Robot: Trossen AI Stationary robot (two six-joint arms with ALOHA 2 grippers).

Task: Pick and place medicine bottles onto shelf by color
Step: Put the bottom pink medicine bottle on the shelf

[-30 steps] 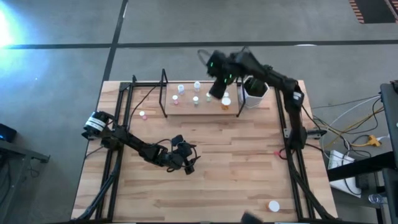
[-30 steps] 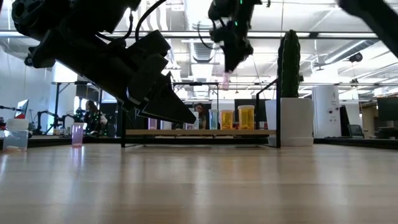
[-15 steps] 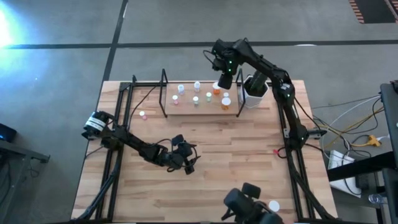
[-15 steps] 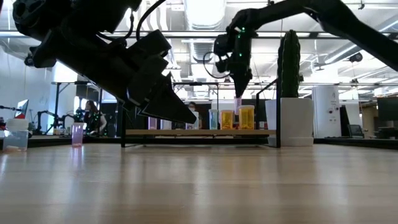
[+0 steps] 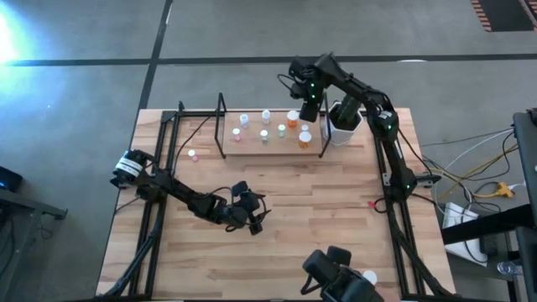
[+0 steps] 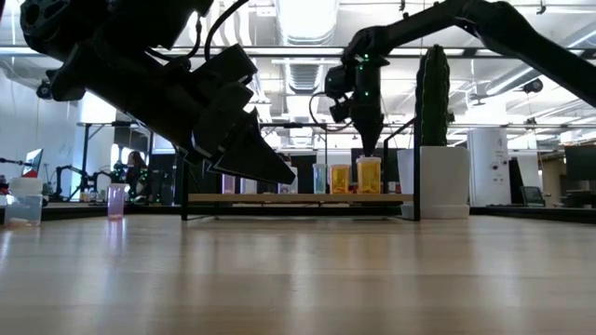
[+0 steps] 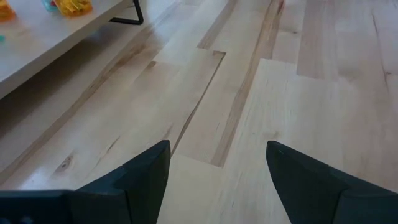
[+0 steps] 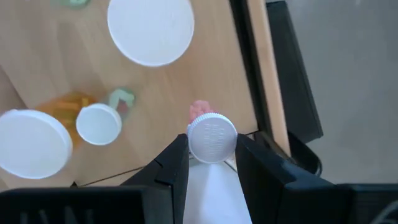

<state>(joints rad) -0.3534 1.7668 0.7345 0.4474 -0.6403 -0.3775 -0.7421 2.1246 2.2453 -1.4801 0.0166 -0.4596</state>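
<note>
pink bottle (image 8: pixel 211 138) in right gripper (image 8: pixel 211 163), only in wrist view

Seen from above, a light-wood plank table (image 5: pixel 277 218) stands on a grey concrete floor (image 5: pixel 84 50) crossed by dark seams; glare brightens the upper left corner, and striped hazard tape (image 5: pixel 503 13) marks the upper right. Loose cables (image 5: pixel 470 180) trail at the right edge. At table height, an open workshop shows beyond: ceiling light strips (image 6: pixel 307 14) along the top, pale ducting (image 6: pixel 307 79) at centre, and a white cabinet (image 6: pixel 486 167) at right.
</note>
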